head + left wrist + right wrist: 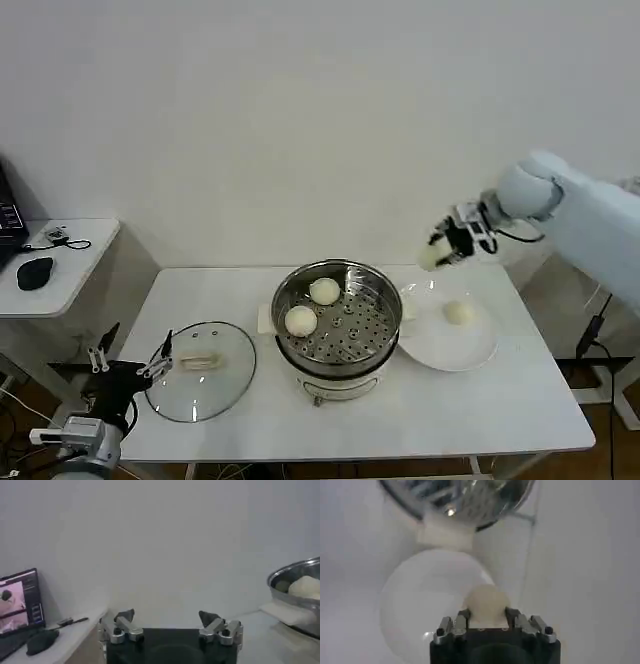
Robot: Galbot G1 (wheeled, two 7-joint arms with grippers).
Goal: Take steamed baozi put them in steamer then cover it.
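A: What is your right gripper [437, 252] carrying?
B: It is clamping one baozi [486, 601] above the plate [478, 350], beside the steamer [375, 290].
A: Obstructions?
B: The cover [225, 385] is lying left; your left gripper [128, 352] is idling spread.

Cream baozi [301, 320], shiny perforated steamer [345, 300], white plate [470, 350]
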